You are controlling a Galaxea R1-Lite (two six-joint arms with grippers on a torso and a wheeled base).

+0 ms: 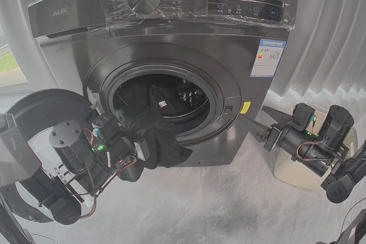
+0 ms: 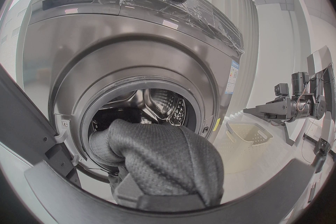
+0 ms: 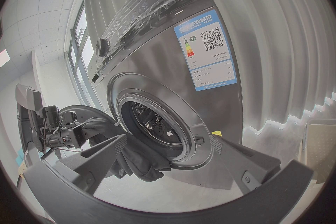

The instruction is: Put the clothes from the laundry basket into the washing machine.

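Note:
The grey washing machine [image 1: 160,46] stands with its round door [image 1: 42,111] swung open to the left. Dark clothes [image 1: 164,98] lie inside the drum. A black garment [image 1: 164,142] hangs over the lower left lip of the opening, half in and half out. My left gripper [image 1: 143,149] is shut on this garment [image 2: 157,158] just outside the opening, and the cloth drapes over its fingers. My right gripper [image 1: 253,115] hangs open with nothing in it, to the right of the machine and above the cream laundry basket [image 1: 293,172].
A white curtain [image 1: 328,27] hangs behind and to the right of the machine. The basket [image 2: 245,137] stands on the pale tiled floor [image 1: 213,203] by the machine's right front corner. The open door takes up the space at the left.

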